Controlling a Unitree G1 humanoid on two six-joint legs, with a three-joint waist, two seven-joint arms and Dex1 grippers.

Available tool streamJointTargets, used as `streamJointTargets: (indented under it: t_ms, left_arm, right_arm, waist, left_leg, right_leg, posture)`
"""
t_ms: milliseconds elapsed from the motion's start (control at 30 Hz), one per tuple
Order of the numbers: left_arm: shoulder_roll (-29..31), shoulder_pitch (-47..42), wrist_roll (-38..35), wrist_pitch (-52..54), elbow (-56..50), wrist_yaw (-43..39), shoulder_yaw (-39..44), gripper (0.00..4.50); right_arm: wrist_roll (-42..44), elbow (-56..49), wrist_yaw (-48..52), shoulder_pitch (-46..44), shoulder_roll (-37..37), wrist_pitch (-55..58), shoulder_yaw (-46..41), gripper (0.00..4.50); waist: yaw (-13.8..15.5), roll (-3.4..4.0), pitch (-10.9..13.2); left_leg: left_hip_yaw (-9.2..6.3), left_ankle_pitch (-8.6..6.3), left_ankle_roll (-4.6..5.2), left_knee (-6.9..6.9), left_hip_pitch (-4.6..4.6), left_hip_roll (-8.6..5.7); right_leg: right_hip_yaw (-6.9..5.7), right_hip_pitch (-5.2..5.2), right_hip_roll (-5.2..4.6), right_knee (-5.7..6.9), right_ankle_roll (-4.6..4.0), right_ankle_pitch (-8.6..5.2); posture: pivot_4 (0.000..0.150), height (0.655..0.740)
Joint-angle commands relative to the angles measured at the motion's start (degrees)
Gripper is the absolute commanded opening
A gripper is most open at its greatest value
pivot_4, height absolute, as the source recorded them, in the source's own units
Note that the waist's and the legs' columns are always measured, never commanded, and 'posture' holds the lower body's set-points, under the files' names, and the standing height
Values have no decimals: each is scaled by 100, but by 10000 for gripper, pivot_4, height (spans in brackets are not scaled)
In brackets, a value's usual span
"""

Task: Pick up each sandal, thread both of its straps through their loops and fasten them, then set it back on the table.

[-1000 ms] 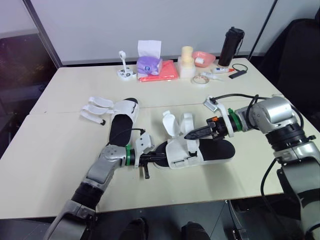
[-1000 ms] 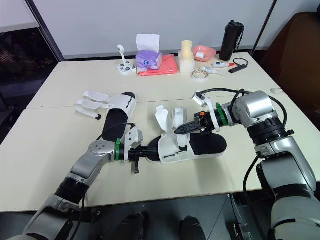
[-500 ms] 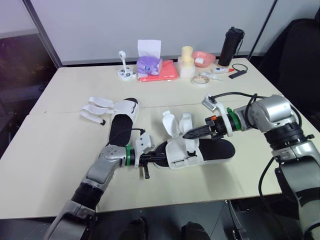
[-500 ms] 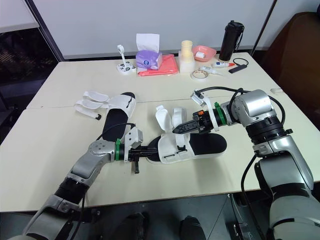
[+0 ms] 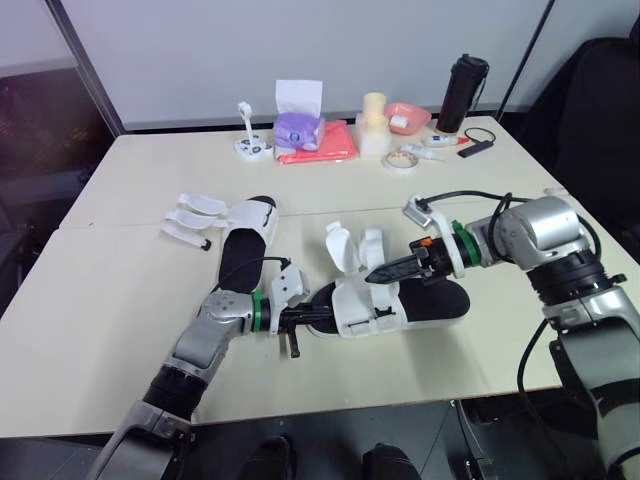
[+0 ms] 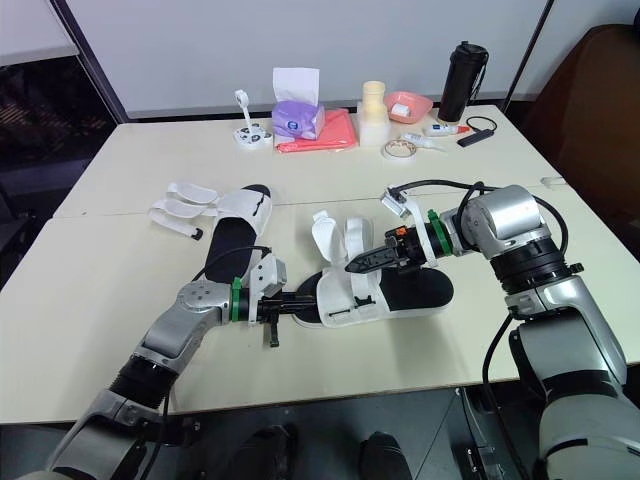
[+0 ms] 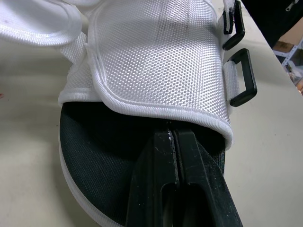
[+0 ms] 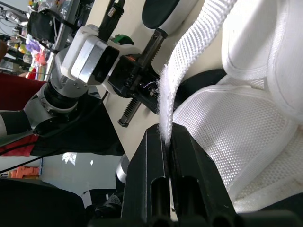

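- We judge that the threading step is in hand on the near sandal [image 5: 400, 300], which lies in the middle of the surface [image 5: 100, 300]. Its two white straps stand up unfastened.
- The right pincer [image 5: 375, 272] is clamped on one strap [image 8: 189, 52], with the white webbing caught between its fingers just above the sandal's upper.
- The left pincer [image 5: 312, 318] is at the toe end. Its fingers are pressed together over the black footbed and their tips touch the rim of the white upper. We see no material between them.
- The black loops [image 7: 244, 78] sit on the upper's near edge, apart from the held strap.
- Next, we think the strap end must be carried across to its loop and fed through while the toe stays braced.
- The other sandal [image 5: 245, 235] lies well apart, farther back on the left, with its straps open.
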Motion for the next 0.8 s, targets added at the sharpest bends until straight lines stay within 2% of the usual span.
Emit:
streamJointTargets:
  t_ms: [33,467,667,800]
  left_arm:
    - [11,151,135,102,126,13,-159,0]
    - [31,182,129,107,104,0,-151,0]
    - [49,206,133,126,51,0,-153,0]
    - [38,195,144,96,79,10,-146,0]
  right_arm:
    - [-115,-146,93,104,-89,-123,94,770]
    - [-771,294,292,280,-143,-934,223,770]
    - [-603,-212,360,435,-201,-748,105,770]
    - [-294,-982,254,625,-250,-336,-128,770]
  waist:
    - [1,0,0]
    - [1,0,0]
    - [0,0,0]
    - [-5,0,0]
  left_leg:
    - [0,0,0,0,0,0]
    - [1,0,0,1,0,-2]
    - [0,0,0,1,0,-1]
    - [0,0,0,0,0,0]
  right_leg:
    - [0,0,0,0,0,0]
    - [1,1,-1,0,1,0]
    - [1,1,-1,0,1,0]
    - [1,-3,-1,0,1,0]
  posture:
    - [1500,7400]
    - [1500,7400]
    - [1500,7400]
    - [1500,7400]
